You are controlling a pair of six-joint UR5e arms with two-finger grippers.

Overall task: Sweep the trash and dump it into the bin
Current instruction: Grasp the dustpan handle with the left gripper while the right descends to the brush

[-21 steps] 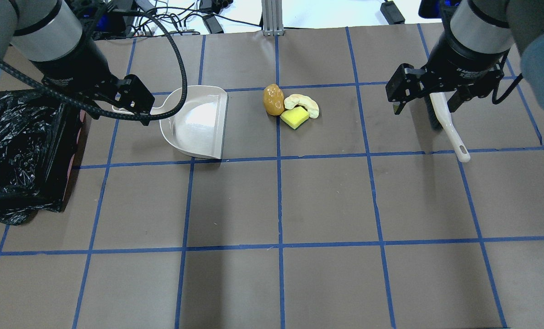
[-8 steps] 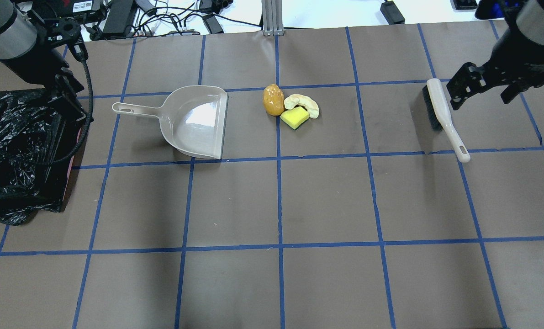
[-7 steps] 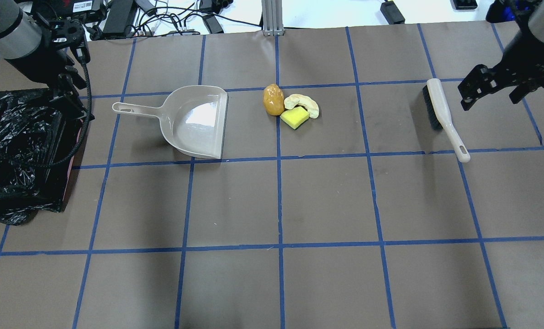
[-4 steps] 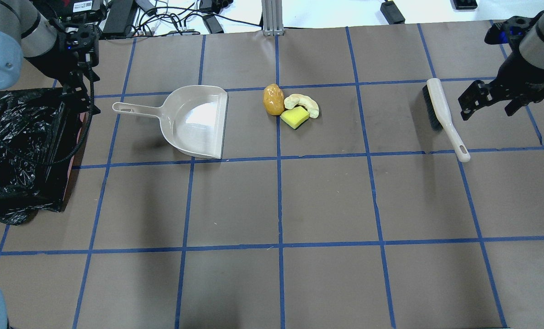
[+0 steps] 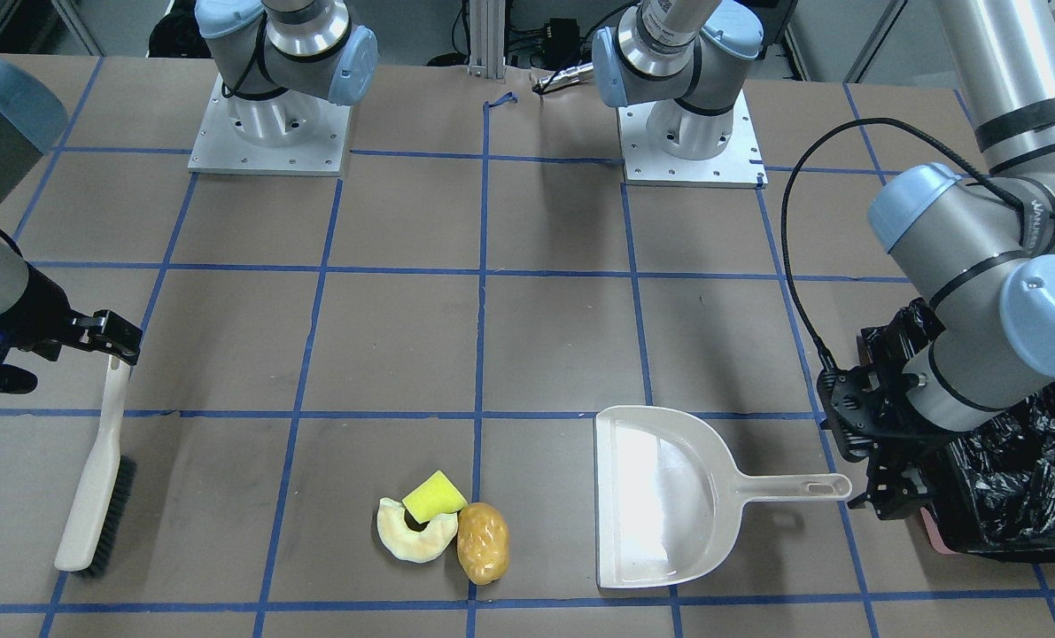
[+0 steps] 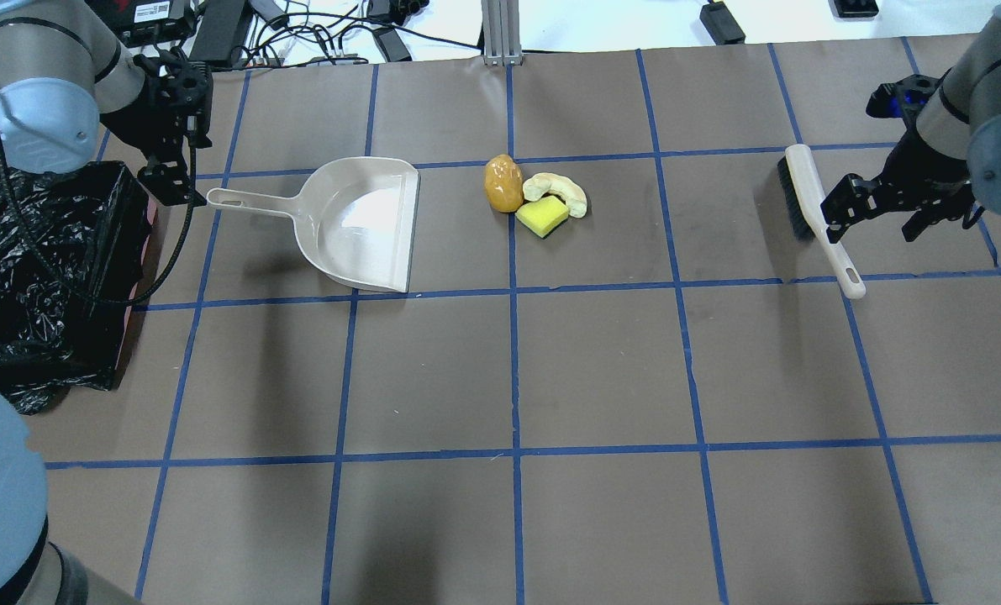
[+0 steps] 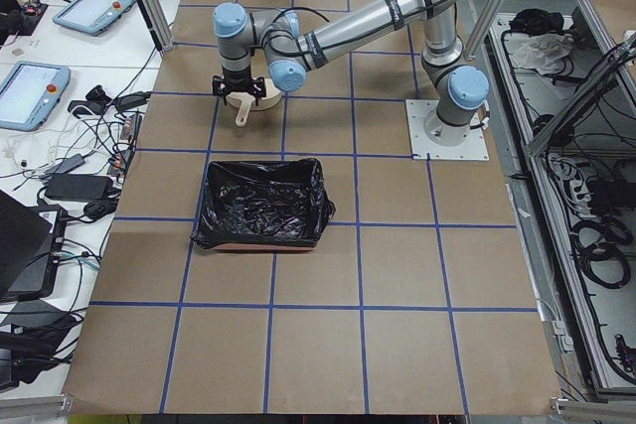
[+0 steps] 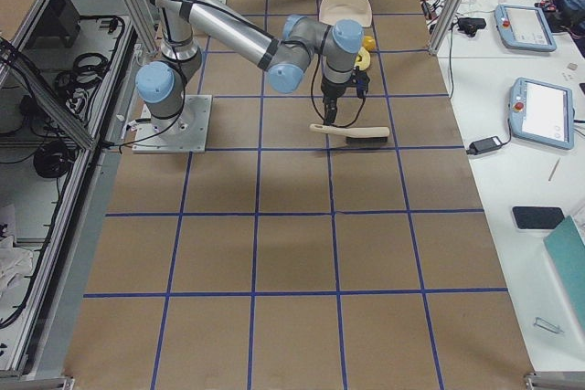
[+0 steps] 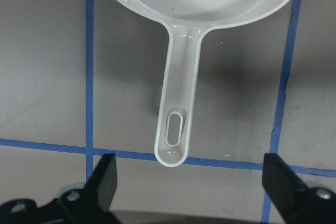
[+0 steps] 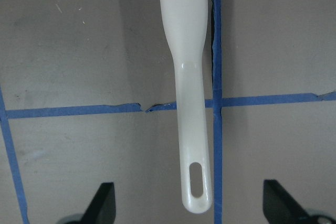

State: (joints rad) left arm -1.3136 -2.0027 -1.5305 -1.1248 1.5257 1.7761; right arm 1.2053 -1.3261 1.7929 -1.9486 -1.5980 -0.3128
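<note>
The trash lies in one cluster mid-table: a golden-brown lump (image 6: 503, 183), a cream curved slice (image 6: 561, 189) and a yellow-green wedge (image 6: 542, 217). The beige dustpan (image 6: 366, 223) rests left of it, mouth toward the trash. The black-bagged bin (image 6: 38, 277) stands at the left edge. My left gripper (image 9: 191, 182) is open, its fingers well above the tip of the dustpan handle (image 9: 176, 108). My right gripper (image 10: 191, 208) is open well above the end of the brush handle (image 10: 190, 103). The brush (image 6: 815, 210) lies flat at the right.
Blue tape lines grid the brown table. An aluminium post (image 6: 500, 34) and cables sit at the far edge. Both arm bases (image 5: 270, 133) are bolted near the robot's side. Tablets (image 8: 539, 111) lie on a side table.
Both arms swung outward, then came back low. The left gripper now hovers above the dustpan handle's tip and the right above the brush handle's end. Trash, dustpan and brush have not moved.
</note>
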